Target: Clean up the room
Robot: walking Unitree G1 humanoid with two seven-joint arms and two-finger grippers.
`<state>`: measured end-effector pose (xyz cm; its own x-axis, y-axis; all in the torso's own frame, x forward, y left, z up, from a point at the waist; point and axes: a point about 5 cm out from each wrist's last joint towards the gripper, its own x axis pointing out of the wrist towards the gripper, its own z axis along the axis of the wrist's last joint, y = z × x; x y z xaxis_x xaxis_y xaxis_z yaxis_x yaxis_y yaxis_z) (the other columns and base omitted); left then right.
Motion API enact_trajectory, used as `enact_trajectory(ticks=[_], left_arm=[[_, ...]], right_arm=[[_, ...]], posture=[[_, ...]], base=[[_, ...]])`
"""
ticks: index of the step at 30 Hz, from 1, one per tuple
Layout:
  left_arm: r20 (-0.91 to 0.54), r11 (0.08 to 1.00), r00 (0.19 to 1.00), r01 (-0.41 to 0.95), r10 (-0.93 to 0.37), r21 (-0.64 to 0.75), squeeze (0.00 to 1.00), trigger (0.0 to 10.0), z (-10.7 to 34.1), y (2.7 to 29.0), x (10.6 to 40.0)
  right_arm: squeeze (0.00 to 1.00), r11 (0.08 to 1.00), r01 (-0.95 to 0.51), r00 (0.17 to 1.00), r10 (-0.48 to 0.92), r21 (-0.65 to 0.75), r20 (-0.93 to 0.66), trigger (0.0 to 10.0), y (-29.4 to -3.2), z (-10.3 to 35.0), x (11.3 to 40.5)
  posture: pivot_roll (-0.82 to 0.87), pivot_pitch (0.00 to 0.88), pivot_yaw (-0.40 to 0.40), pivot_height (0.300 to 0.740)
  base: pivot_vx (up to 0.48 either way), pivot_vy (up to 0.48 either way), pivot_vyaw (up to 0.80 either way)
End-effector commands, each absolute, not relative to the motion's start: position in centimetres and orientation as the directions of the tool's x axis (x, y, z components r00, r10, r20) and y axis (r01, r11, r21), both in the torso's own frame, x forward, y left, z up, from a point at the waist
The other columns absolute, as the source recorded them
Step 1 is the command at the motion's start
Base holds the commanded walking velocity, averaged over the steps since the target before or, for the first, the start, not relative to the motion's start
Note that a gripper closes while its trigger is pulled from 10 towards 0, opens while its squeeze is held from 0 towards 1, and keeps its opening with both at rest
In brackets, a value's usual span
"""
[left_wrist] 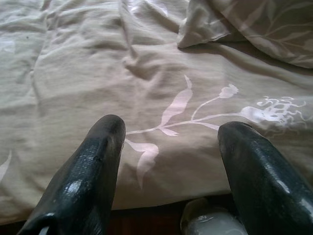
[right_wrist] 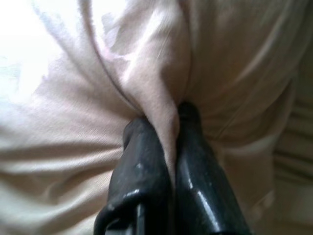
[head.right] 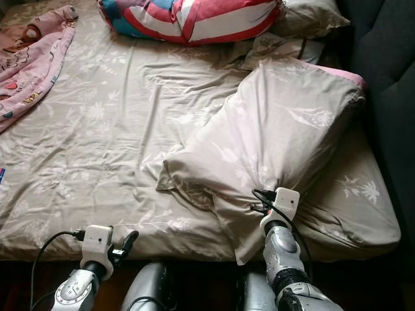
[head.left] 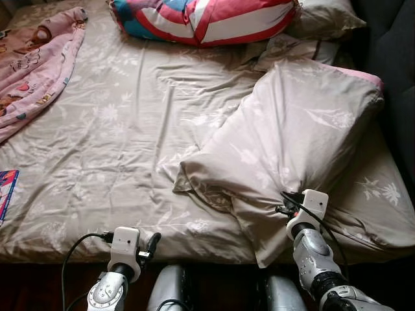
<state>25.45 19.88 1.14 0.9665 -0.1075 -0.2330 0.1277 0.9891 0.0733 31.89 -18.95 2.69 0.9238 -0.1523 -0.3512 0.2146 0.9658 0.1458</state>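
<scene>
Looking down from the head, a grey pillow (head.left: 292, 136) lies crumpled on the right side of the bed (head.left: 117, 142), a striped cushion (head.left: 207, 19) at the far edge and a pink blanket (head.left: 32, 58) at far left. The right hand (head.left: 290, 199) meets the pillow's near end; the left hand (head.left: 153, 243) sits at the bed's near edge

Left wrist: two black fingers (left_wrist: 88, 171) stand wide apart, holding nothing, over the floral sheet (left_wrist: 73, 88)

Right wrist: both fingers (right_wrist: 142, 171) are pressed together, pinching a fold of pillow (right_wrist: 161, 98) fabric
</scene>
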Motion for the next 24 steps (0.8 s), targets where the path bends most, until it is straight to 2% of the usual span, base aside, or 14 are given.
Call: enact_trajectory(ticks=[1,2,3,4,5,6,10,14,16,19,24], left_arm=[[-0.292,0.991,0.952,0.115,-0.089,0.073,0.00,10.0,-0.2,20.3,24.4],[-0.292,0.991,0.952,0.115,-0.089,0.073,0.00,10.0,-0.2,20.3,24.5],[-0.292,0.991,0.952,0.114,-0.088,0.072,0.00,10.0,-0.2,20.3,24.6],[-0.292,0.991,0.952,0.114,-0.088,0.072,0.00,10.0,-0.2,20.3,24.6],[-0.293,0.991,0.952,0.116,-0.091,0.069,0.00,10.0,-0.2,20.1,24.7],[-0.293,0.991,0.952,0.116,-0.091,0.069,0.00,10.0,-0.2,20.1,24.7],[-0.292,0.991,0.952,0.118,-0.094,0.064,0.00,10.0,-0.3,19.9,24.8],[-0.291,0.992,0.952,0.114,-0.091,0.060,0.00,10.0,-0.4,19.8,24.9],[-0.291,0.992,0.952,0.113,-0.091,0.059,0.00,10.0,-0.4,19.8,24.9],[-0.292,0.992,0.952,0.113,-0.091,0.058,0.00,10.0,-0.4,19.8,25.0],[-0.296,0.992,0.951,0.113,-0.092,0.055,0.00,10.0,-0.5,19.9,25.0]], right_arm=[[0.00,0.958,0.283,0.872,-0.237,0.046,-0.429,0.0,-20.6,0.9,30.1],[0.00,0.957,0.289,0.874,-0.254,0.022,-0.415,4.3,-21.0,1.1,30.2],[0.00,0.947,0.322,0.877,-0.299,-0.002,-0.376,10.0,-22.2,1.9,30.4],[0.00,0.947,0.322,0.877,-0.299,-0.002,-0.376,10.0,-22.2,1.9,30.4],[0.00,0.927,0.373,0.870,-0.364,-0.039,-0.332,10.0,-23.7,2.8,30.6],[0.00,0.927,0.373,0.870,-0.364,-0.039,-0.332,10.0,-23.7,2.8,30.6],[0.00,0.885,0.449,0.858,-0.466,-0.122,-0.218,10.0,-26.6,4.9,30.8],[0.00,0.785,0.590,0.796,-0.604,-0.189,-0.026,10.0,-31.0,9.2,31.0],[0.00,0.766,0.611,0.783,-0.622,-0.199,0.006,10.0,-31.7,10.1,31.0],[0.00,0.711,0.670,0.737,-0.671,-0.215,0.076,10.0,-33.5,12.5,30.9],[0.00,0.531,0.800,0.588,-0.787,-0.278,0.190,10.0,-37.5,17.1,29.6]], posture=[[0.11,0.262,0.090,0.650],[0.10,0.260,0.089,0.650],[0.09,0.257,0.087,0.650],[0.09,0.257,0.087,0.650],[0.08,0.256,0.086,0.650],[0.08,0.256,0.086,0.650],[0.06,0.254,0.081,0.650],[0.05,0.251,0.076,0.650],[0.04,0.250,0.075,0.650],[0.03,0.252,0.074,0.650],[0.02,0.253,0.077,0.650]], base=[[0.000,0.000,0.00],[0.000,0.000,0.00],[0.000,0.000,0.00],[0.000,0.000,0.00],[0.000,0.000,0.00],[0.000,0.000,0.00],[0.000,0.000,0.00],[0.000,0.000,0.00],[0.000,0.000,0.00],[0.000,0.000,0.00],[0.000,0.000,0.00]])
